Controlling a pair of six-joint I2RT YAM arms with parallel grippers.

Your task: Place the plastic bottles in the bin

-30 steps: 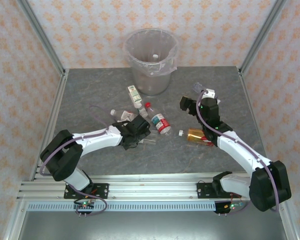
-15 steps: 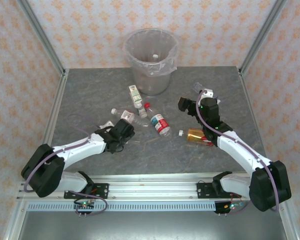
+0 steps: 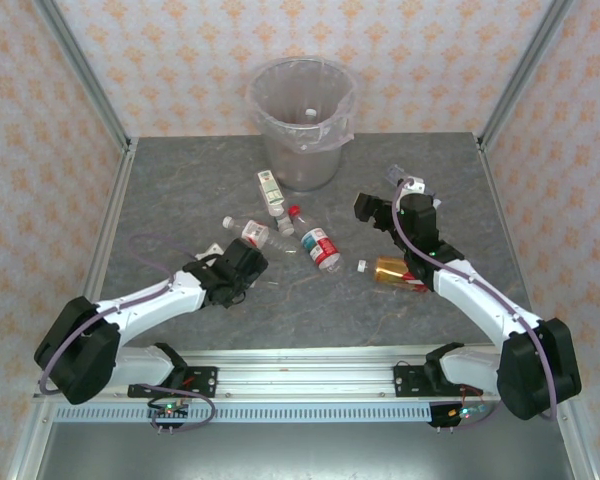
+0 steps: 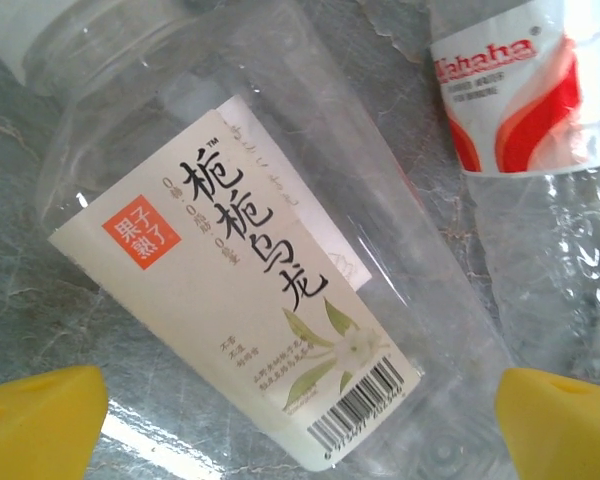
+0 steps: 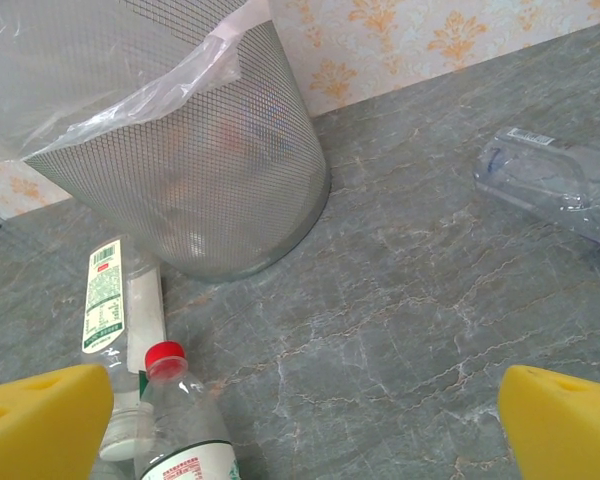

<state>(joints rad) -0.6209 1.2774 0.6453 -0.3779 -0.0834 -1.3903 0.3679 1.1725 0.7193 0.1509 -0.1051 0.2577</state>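
Note:
Several plastic bottles lie on the grey table in front of the bin [image 3: 302,120]. In the top view these are a green-white labelled one [image 3: 270,192], a red-capped one [image 3: 315,242], a white-capped one [image 3: 248,231] and an amber one [image 3: 398,273]. My left gripper [image 3: 246,268] is open low over a clear bottle with a white label [image 4: 230,300], its yellow fingertips [image 4: 40,420] on either side of it. A red-white labelled bottle [image 4: 520,90] lies beside that. My right gripper [image 5: 300,430] is open and empty, facing the bin [image 5: 180,150], the red-capped bottle [image 5: 180,420] and the green-white labelled bottle [image 5: 110,320].
A clear unlabelled bottle [image 5: 550,185] lies to the right of the bin, near my right gripper [image 3: 368,208]. Patterned walls and metal posts close in the table on three sides. A rail runs along the near edge by the arm bases.
My left arm has drawn back to the left, its gripper still open. The right arm has hardly moved. The bottles lie where they were.

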